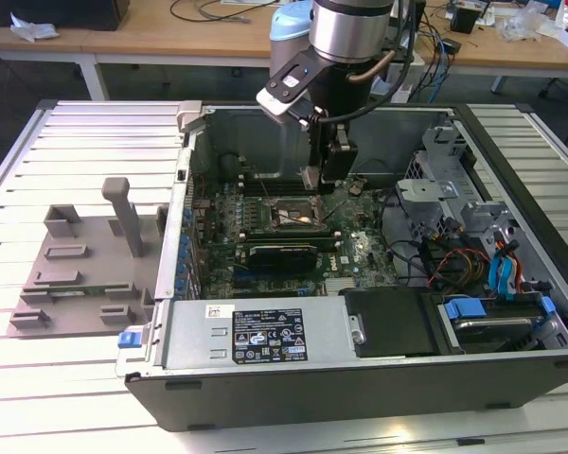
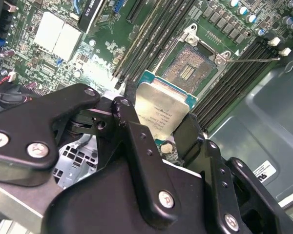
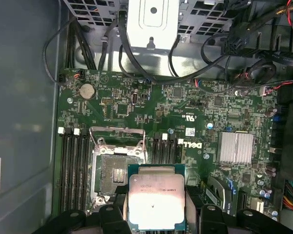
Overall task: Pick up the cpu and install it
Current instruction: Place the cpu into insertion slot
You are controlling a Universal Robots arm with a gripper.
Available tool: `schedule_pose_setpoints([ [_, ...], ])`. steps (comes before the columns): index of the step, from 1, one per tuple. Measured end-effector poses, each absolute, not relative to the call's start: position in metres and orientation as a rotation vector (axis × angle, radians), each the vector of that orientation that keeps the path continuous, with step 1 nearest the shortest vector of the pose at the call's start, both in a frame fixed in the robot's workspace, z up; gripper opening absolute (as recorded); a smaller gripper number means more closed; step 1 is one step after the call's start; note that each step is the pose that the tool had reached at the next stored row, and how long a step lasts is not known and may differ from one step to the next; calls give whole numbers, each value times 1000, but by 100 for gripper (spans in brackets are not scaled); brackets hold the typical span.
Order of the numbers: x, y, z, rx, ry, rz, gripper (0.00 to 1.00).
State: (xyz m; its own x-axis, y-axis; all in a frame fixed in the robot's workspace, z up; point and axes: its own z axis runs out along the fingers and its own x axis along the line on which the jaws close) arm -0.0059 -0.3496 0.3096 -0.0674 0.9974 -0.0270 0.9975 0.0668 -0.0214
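Observation:
The cpu [image 3: 156, 201] is a flat square chip with a silver metal top on a green edge. My gripper [image 3: 156, 195] is shut on it, one black finger on each side. In the second wrist view the cpu [image 2: 163, 111] hangs tilted just beside and above the open socket [image 2: 190, 66], whose metal load frame is lifted. The socket [image 3: 115, 170] shows bare contacts with nothing in it. In the exterior view my gripper [image 1: 324, 182] reaches down inside the open computer case [image 1: 199, 128], right over the socket [image 1: 293, 216].
A grey plastic tray [image 1: 85, 265] with raised blocks lies on the slatted table at the exterior view's left. Inside the case are a long black card [image 1: 282, 253], memory slots [image 3: 73, 165], a heatsink [image 3: 236, 147], loose cables [image 1: 454, 265] and a power supply [image 1: 256, 331].

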Motion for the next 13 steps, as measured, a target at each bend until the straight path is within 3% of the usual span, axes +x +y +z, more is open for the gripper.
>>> schedule_pose_setpoints([
  [13, -6, -349, 305, 2142, 2291, -54, 55],
])
